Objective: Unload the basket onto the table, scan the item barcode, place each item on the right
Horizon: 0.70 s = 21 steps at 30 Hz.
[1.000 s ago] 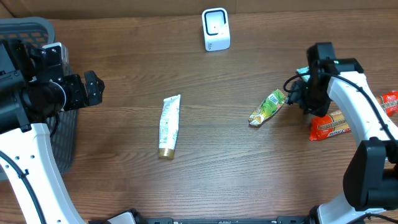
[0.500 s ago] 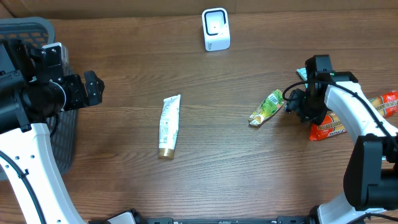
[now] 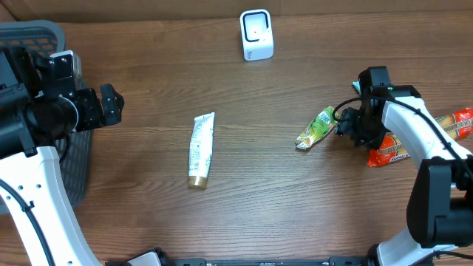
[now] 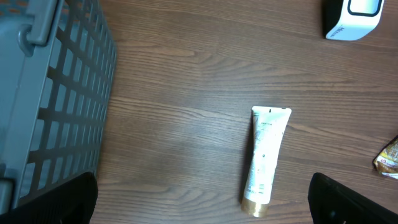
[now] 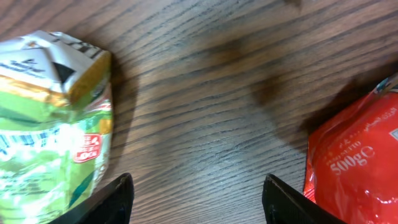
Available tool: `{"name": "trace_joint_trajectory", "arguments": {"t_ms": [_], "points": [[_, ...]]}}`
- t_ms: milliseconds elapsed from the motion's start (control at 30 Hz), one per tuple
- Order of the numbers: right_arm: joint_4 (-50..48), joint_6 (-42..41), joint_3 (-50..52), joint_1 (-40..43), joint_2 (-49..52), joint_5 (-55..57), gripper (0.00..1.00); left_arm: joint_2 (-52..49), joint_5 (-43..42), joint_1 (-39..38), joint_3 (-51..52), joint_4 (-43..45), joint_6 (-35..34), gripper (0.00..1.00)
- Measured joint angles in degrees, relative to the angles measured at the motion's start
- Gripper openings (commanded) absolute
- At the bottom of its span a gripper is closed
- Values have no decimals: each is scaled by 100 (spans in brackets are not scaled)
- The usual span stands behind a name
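The item nearest my right gripper is a green snack packet, lying right of the table's middle. In the right wrist view the packet sits just left of the left fingertip, and only bare wood lies between the spread jaws of this open gripper. A white tube with a gold cap lies at mid-table. The white barcode scanner stands at the back. My left gripper hovers wide open at the left, with the tube below and ahead of it.
A grey plastic basket stands at the far left, beside the left arm. A red packet lies at the right edge, touching the right finger's outer side. The scanner shows at the top right of the left wrist view.
My right gripper has dropped and shifted slightly left, closer to the green packet. The left arm has not moved.
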State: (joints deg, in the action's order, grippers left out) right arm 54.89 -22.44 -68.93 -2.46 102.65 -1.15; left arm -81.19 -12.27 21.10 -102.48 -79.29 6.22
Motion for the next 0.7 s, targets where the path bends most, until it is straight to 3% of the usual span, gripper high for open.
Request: {"name": "trace_joint_trajectory", "arguments": {"t_ms": [367, 700], "points": [[-345, 2, 7, 0, 109, -7, 65, 0, 0, 0, 0, 0, 0, 99], [-1333, 273, 11, 2, 466, -382, 61, 0, 0, 0, 0, 0, 0, 100]]}}
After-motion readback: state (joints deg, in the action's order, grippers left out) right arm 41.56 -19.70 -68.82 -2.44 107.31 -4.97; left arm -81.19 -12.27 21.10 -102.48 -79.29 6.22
